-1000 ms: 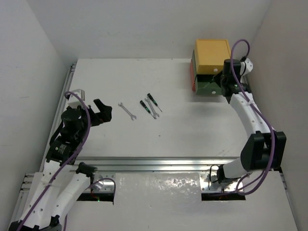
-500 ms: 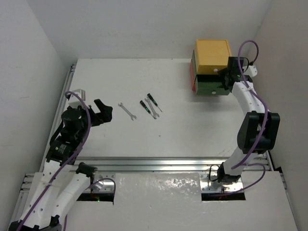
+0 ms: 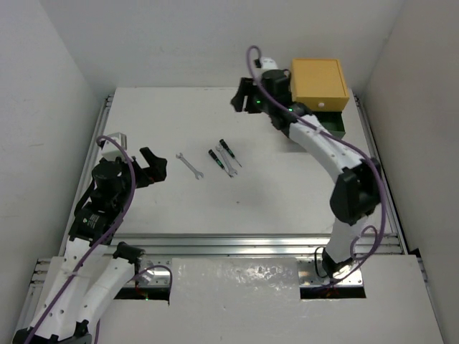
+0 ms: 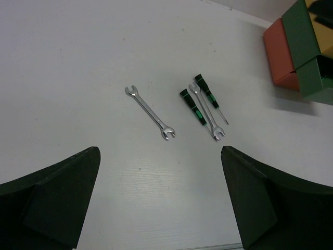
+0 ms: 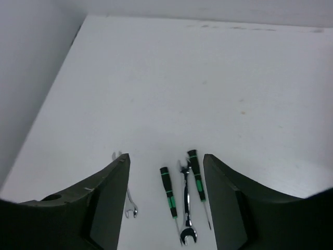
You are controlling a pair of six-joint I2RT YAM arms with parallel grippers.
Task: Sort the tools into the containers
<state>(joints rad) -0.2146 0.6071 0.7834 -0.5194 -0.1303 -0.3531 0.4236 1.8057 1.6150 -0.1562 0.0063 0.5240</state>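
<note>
Two black-handled, green-marked screwdrivers (image 3: 215, 158) (image 3: 229, 152) lie mid-table with a thin silver wrench (image 3: 224, 160) between them. A second wrench (image 3: 189, 165) lies to their left. They also show in the left wrist view: lone wrench (image 4: 150, 112), screwdrivers (image 4: 192, 105) (image 4: 207, 95). My left gripper (image 3: 159, 166) is open and empty, left of the tools. My right gripper (image 3: 239, 99) is open and empty, above the back of the table, facing the tools (image 5: 168, 192). The stacked drawers stand back right: yellow (image 3: 318, 81), dark green (image 3: 332, 125), red-orange (image 4: 280, 52). No knife-like tools show.
The dark green drawer (image 4: 318, 78) sticks out from the stack toward the front. White walls close in the table on the left, back and right. A metal rail (image 3: 237, 244) runs along the near edge.
My right arm has swung from the front of the drawers leftward across the stack to the back of the table, facing the tools. The left arm and the tools have not moved.
</note>
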